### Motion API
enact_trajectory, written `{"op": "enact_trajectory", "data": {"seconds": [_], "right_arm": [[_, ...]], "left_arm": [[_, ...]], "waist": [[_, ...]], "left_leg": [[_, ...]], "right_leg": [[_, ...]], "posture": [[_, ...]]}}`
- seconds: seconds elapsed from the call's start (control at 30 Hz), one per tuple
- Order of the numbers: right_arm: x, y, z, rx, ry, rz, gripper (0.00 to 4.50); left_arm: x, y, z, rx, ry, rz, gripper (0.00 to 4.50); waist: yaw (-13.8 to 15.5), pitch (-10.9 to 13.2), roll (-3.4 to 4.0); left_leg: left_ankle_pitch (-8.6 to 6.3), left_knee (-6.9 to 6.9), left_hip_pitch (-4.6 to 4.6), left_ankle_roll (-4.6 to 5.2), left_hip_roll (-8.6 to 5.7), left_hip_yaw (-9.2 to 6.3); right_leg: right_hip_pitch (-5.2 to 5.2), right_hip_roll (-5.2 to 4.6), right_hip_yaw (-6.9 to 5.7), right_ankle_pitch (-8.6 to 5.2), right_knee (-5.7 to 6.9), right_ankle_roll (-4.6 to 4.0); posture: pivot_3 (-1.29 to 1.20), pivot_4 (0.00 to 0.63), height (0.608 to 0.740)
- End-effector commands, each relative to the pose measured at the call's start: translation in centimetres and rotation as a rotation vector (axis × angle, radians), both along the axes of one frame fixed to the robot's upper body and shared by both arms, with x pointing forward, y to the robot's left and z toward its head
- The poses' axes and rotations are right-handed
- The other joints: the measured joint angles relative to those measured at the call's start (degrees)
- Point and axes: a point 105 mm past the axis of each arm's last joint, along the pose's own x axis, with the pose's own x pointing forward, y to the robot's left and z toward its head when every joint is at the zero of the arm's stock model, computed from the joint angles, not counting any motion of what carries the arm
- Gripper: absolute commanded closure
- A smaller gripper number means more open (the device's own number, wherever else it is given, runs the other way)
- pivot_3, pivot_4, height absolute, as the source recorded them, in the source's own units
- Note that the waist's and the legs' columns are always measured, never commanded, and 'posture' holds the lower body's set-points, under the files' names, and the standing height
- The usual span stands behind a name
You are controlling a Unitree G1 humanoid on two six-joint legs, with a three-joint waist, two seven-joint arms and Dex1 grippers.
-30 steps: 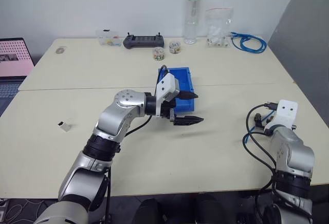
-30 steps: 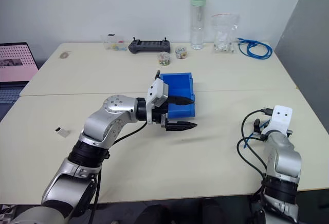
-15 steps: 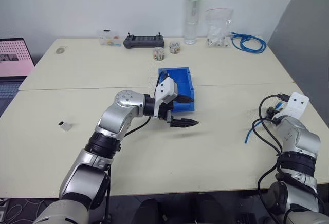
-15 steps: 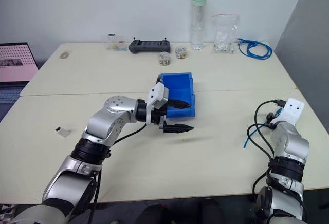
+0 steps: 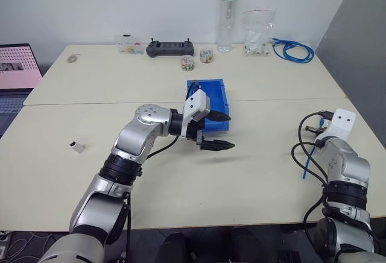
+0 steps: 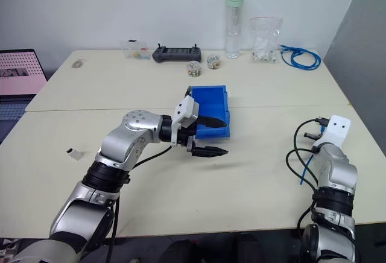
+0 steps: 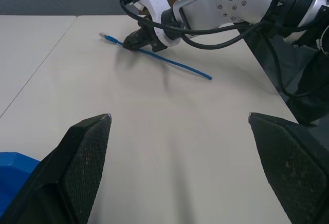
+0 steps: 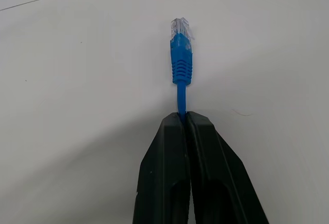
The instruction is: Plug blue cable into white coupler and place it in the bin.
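Since a second ago my right gripper point(image 8: 186, 118) has clamped shut on the blue cable point(image 8: 181, 59), and the cable's free length on the table has swung from off to the arm's left to trailing back alongside it. From the head views, the left gripper point(image 5: 220, 131) hangs over the cream table point(image 5: 253, 172) with its fingers spread wide and nothing between them, just in front of the bin point(image 5: 212, 93); a tiny pale block point(image 5: 76, 148) lies far off on the left side, likely the white coupler, though I can't make out a socket. Along the back edge stand a tall bottle point(image 5: 227, 15), a black controller point(image 5: 169, 48), small jars point(image 5: 186, 63), a plastic bag point(image 5: 256, 31) and a coiled blue bundle point(image 5: 292, 49); a laptop point(image 5: 18, 69) sits at the left, plain wall behind. In the left wrist view, the cable lies flat on the tabletop under the right gripper. In the right wrist view, the pinch sits just behind the boot with the clear plug beyond the tips. My worry: so thin a cable could twist or slip in the pads during mating, and the plug tip may snag the table when lifted.
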Motion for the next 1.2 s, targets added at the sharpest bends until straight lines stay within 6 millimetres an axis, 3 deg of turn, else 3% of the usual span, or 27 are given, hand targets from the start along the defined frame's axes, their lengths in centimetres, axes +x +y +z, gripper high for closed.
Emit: {"op": "enact_trajectory", "data": {"seconds": [0.03,0.17,0.23,0.3,0.47,0.57,0.63,0.77,0.9,1.07,1.2], "right_arm": [[-0.6,-0.7,-0.2,-0.067,0.039,0.02,4.46],[-1.1,-0.7,1.4,-0.23,0.024,0.165,4.46],[-2.2,0.2,3.2,-0.39,0.001,0.369,4.46],[-3.8,2.7,4.4,-0.578,-0.008,0.649,4.46],[-9.2,10.4,5.2,-0.654,-0.099,1.296,4.46],[-10.6,14.4,5.0,-0.636,-0.162,1.533,4.46],[-10.4,17.4,4.5,-0.619,-0.209,1.662,4.46],[-8.4,21.7,3.0,-0.6,-0.252,1.806,4.46],[-7.1,24.6,1.0,-0.702,-0.286,1.954,4.46],[-7.4,26.0,-1.4,-0.891,-0.327,2.051,4.46],[-7.5,26.2,-3.1,-0.868,-0.313,2.031,4.46]], "left_arm": [[-0.6,-0.3,0.7,-0.015,-0.033,-0.032,0.0],[-1.2,0.1,0.0,0.006,-0.027,-0.047,0.0],[-2.0,1.6,-0.7,0.027,0.0,-0.042,0.0],[-3.0,3.5,-1.6,0.035,0.034,-0.008,0.0],[-6.5,8.0,-4.3,0.043,0.127,0.148,0.0],[-8.8,9.6,-5.2,0.008,0.164,0.305,0.0],[-10.5,10.5,-5.8,-0.017,0.171,0.417,0.0],[-12.8,12.3,-7.4,-0.015,0.141,0.662,0.0],[-16.1,13.2,-8.8,-0.021,0.184,0.85,0.0],[-17.3,14.4,-9.3,-0.064,0.19,1.076,0.0],[-17.8,14.6,-10.2,-0.08,0.21,1.133,0.0]], "waist": [[0.0,0.0,0.0],[0.2,0.0,0.0],[0.2,0.0,0.02],[0.2,0.1,0.25],[-1.1,0.2,0.23],[-1.3,0.4,0.03],[-1.2,0.6,-0.2],[-0.3,0.9,-0.56],[0.4,0.9,-0.7],[1.8,0.9,-0.68],[1.6,0.9,-0.67]], "left_leg": [[0.0,0.0,0.0,0.0,0.0,0.0],[0.0,-0.01,-0.03,0.0,-0.02,-0.01],[0.0,-0.02,-0.04,0.0,-0.04,0.0],[-0.01,-0.02,-0.09,0.01,-0.07,0.0],[-0.04,-0.06,0.03,0.01,0.03,-0.1],[-0.05,-0.11,0.15,-0.01,0.14,-0.3],[-0.04,-0.04,0.16,-0.02,0.17,-0.33],[0.01,0.08,0.38,0.01,0.34,-0.2],[0.07,0.07,0.52,0.08,0.36,-0.11],[0.04,0.02,-0.04,0.06,0.21,-0.19],[0.02,-0.01,-0.01,0.05,0.23,-0.05]], "right_leg": [[0.0,0.0,0.0,0.0,0.0,0.0],[0.0,0.0,-0.02,-0.01,-0.03,0.0],[0.0,0.01,-0.02,-0.02,-0.07,0.02],[-0.02,0.01,-0.01,-0.06,-0.11,0.08],[-0.01,-0.04,0.11,-0.16,-0.21,0.19],[0.06,0.01,0.04,-0.25,-0.15,0.3],[0.06,0.0,0.03,-0.24,-0.13,0.28],[0.23,-0.04,-0.06,0.25,-0.32,0.2],[0.43,-0.07,-0.14,0.07,-0.42,-0.14],[0.09,-0.21,-0.27,0.29,-0.68,-0.17],[0.13,-0.2,-0.16,0.31,-0.85,-0.14]], "posture": [[0.0,0.15,0.74],[0.0,0.15,0.74],[0.0,0.15,0.74],[0.0,0.15,0.74],[0.0,0.15,0.74],[0.0,0.15,0.74],[0.0,0.15,0.74],[0.0,0.15,0.74],[0.0,0.15,0.74],[0.0,0.15,0.74],[0.0,0.15,0.74]]}}
